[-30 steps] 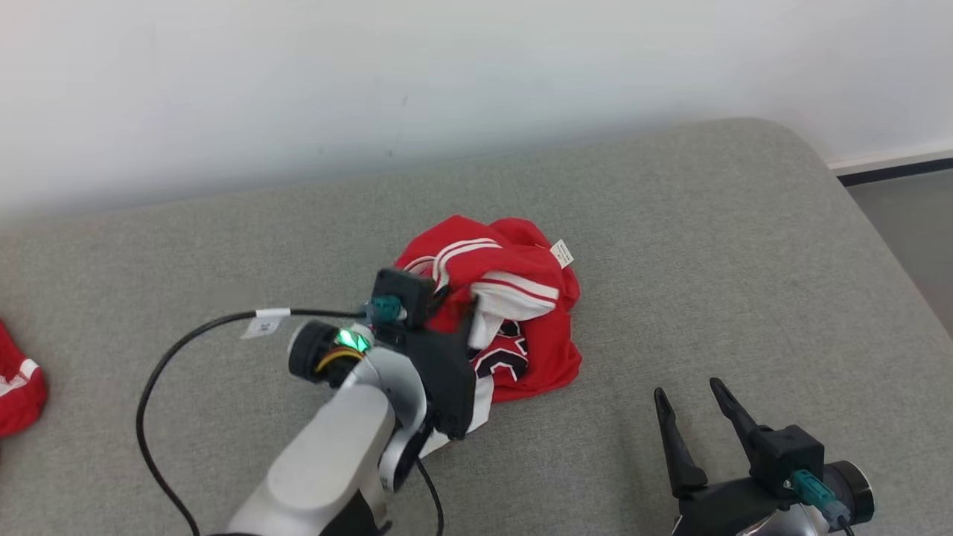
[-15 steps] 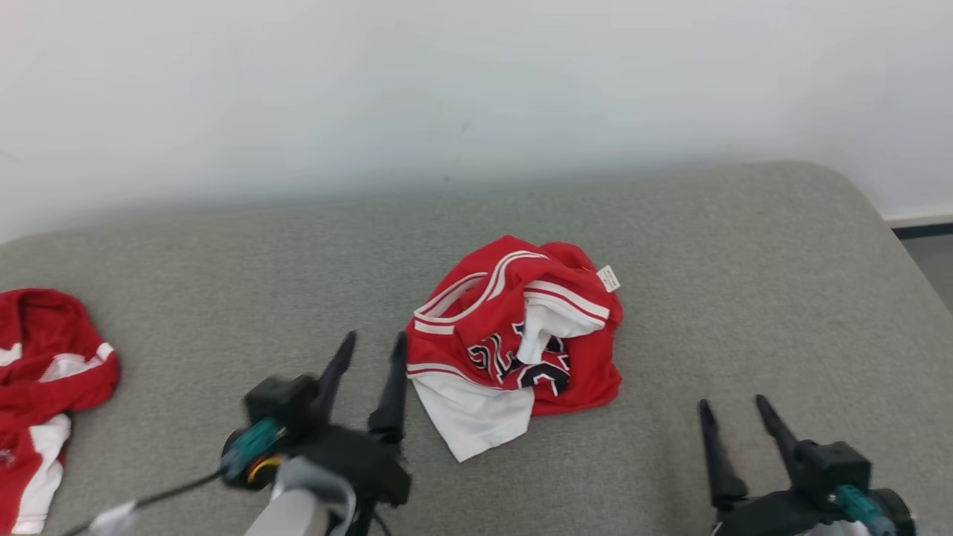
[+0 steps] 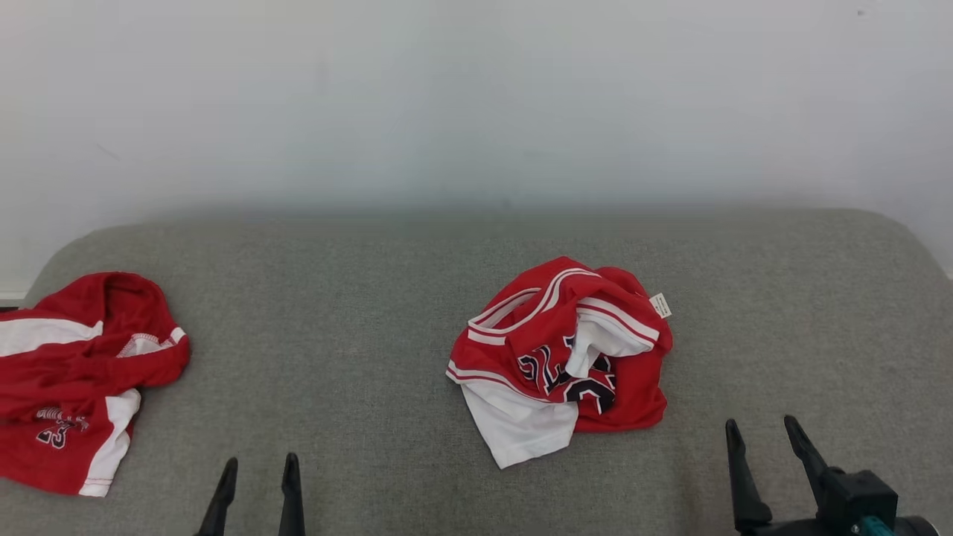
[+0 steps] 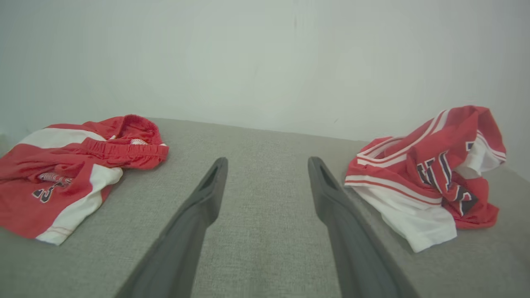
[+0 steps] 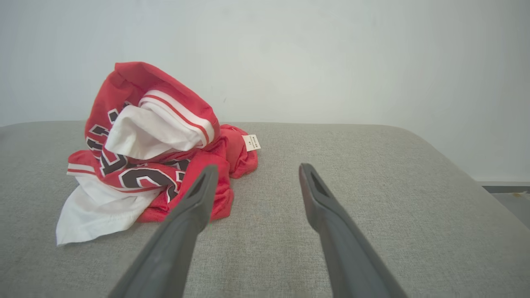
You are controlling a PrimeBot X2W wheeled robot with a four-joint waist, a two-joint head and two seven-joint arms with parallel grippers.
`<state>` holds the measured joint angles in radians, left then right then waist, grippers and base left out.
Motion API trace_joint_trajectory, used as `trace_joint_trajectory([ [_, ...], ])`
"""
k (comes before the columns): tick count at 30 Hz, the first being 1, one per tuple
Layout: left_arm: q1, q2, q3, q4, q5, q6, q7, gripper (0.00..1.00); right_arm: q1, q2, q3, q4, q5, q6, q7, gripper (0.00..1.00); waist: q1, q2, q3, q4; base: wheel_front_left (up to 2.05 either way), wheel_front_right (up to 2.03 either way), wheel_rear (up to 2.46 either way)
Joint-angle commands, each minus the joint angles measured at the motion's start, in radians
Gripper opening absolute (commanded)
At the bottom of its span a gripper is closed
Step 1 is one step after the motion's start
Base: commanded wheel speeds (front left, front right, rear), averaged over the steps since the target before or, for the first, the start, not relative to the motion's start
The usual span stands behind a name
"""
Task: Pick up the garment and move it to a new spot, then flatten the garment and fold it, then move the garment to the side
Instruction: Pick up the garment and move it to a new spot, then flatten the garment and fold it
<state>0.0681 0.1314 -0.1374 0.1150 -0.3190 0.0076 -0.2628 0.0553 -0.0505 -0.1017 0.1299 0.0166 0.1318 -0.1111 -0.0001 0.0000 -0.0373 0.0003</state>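
both jaws apart, empty | garment crumpled on sofa | second red garment far left

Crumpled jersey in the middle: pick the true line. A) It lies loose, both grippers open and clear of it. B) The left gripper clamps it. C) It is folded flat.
A: the jersey sits bunched on the grey cushion, with the left gripper and right gripper open and apart from it.

You have a red jersey with white stripes and black lettering edged white. The shorts are red with white panels; the cushion is plain grey.
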Motion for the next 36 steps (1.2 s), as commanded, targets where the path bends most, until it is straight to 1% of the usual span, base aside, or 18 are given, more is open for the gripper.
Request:
trace_joint_trajectory([
  [1,0.025,0.004,0.002,0.019,0.021,-0.005,-0.003,1.0,0.023,0.0,-0.002,0.001,-0.007,-0.002,0.0,1.0,0.0001,0.0,-0.02,0.018,0.0,0.0,0.0],
  [2,0.038,0.01,0.005,0.052,0.041,-0.013,-0.003,1.0,0.041,0.0,-0.001,0.002,-0.019,-0.002,0.013,1.0,0.0001,0.0,-0.028,0.023,0.0,0.0,0.0],
  [4,0.042,0.013,0.007,0.075,0.055,-0.017,-0.003,1.0,0.055,0.0,0.001,-0.001,-0.03,-0.002,0.03,1.0,0.0001,0.0,-0.034,0.025,0.0,0.0,0.0],
  [12,0.053,0.015,0.028,0.132,0.054,-0.048,-0.003,1.0,0.067,0.0,-0.018,0.007,-0.027,-0.002,0.041,1.0,0.0001,0.0,-0.035,0.018,0.0,0.0,0.0],
  [17,0.051,0.011,0.034,0.135,0.06,-0.049,-0.003,1.0,0.065,0.0,-0.013,0.017,-0.02,-0.002,0.036,1.0,0.0001,0.0,-0.032,0.012,0.0,0.0,0.0],
  [29,0.026,-0.005,0.033,0.163,0.057,-0.068,-0.003,1.0,0.046,0.0,0.003,0.035,-0.007,-0.002,0.024,1.0,0.0001,0.0,-0.012,0.008,0.0,0.0,0.0],
  [36,0.005,0.002,0.032,0.166,0.062,-0.072,-0.003,1.0,0.04,0.0,0.011,0.039,-0.005,-0.002,0.022,1.0,0.0001,0.0,-0.01,0.006,0.0,0.0,0.0],
])
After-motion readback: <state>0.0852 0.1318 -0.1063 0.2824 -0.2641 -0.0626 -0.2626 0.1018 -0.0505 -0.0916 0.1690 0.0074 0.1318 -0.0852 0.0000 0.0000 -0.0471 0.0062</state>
